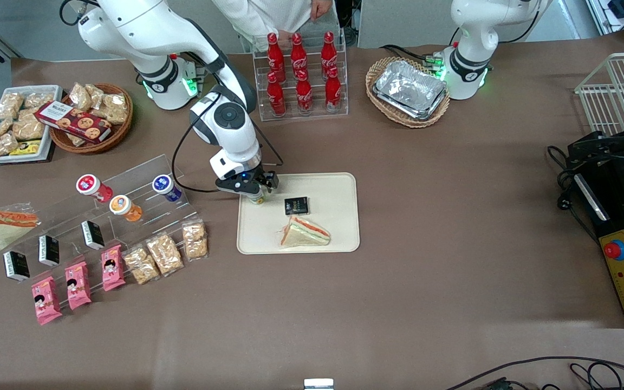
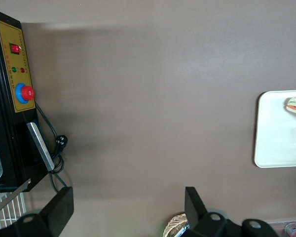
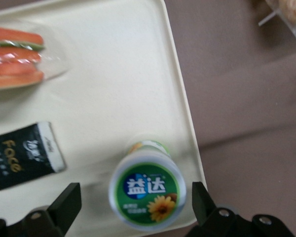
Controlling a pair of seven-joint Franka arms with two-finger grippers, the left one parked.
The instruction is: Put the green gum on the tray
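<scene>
- Brown tabletop (image 1: 426,244) carries the tray (image 1: 339,227), already holding a sandwich (image 1: 305,232) and a dark packet (image 1: 297,206).
- Green gum (image 3: 147,190) stands upright on the tray near its ten-o'clock corner, long axis vertical, just inside the rim.
- Gripper (image 1: 255,189) hovers directly above it, fingers (image 3: 65,205) spread wide, not touching, one either side.
- Judgement: placement looks done; a straight lift should clear it.

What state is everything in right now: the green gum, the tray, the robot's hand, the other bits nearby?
green gum: upright on the tray, lid up, between the fingers with gaps either side
tray: flat on the table, loaded
gripper: open, low over the tray's corner
sandwich: wrapped, lying on the tray
black packet: lying flat on the tray
cola bottles: upright, capped, in the rack
</scene>
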